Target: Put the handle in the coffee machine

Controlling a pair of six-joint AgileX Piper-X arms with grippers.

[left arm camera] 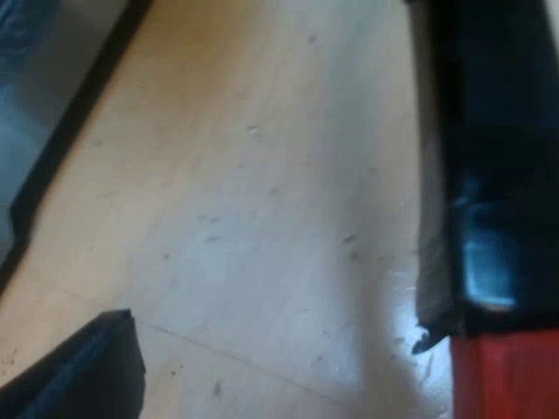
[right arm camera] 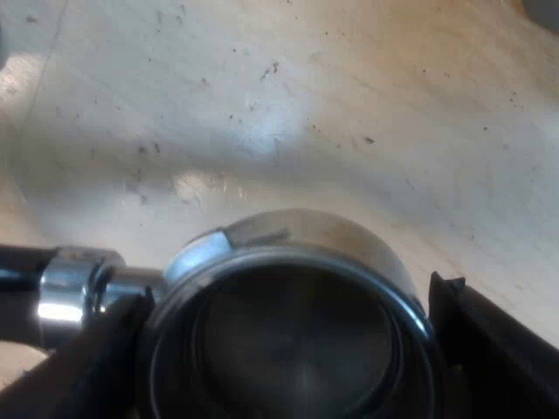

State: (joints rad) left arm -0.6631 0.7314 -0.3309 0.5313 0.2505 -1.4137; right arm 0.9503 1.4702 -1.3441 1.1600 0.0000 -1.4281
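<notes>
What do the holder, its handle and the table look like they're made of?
The holder looks like polished metal, likely steel, by its bright reflections. Its handle seems glossy black plastic, red-ended. The table is pale wood or laminate, scuffed.

Left gripper [left arm camera: 279, 340]: 1 matte black finger [left arm camera: 87, 371] shows, its tip squared and bevelled. Right gripper [right arm camera: 288, 301]: 2 black fingers [right arm camera: 493, 349], blocky, 1 with a small notch at its tip.

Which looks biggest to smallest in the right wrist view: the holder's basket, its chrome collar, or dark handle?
1. Basket, by far, though nearest the camera.
2. Chrome collar.
3. Dark handle, a short stretch showing; near the collar's size, so that order is unsure.
</notes>
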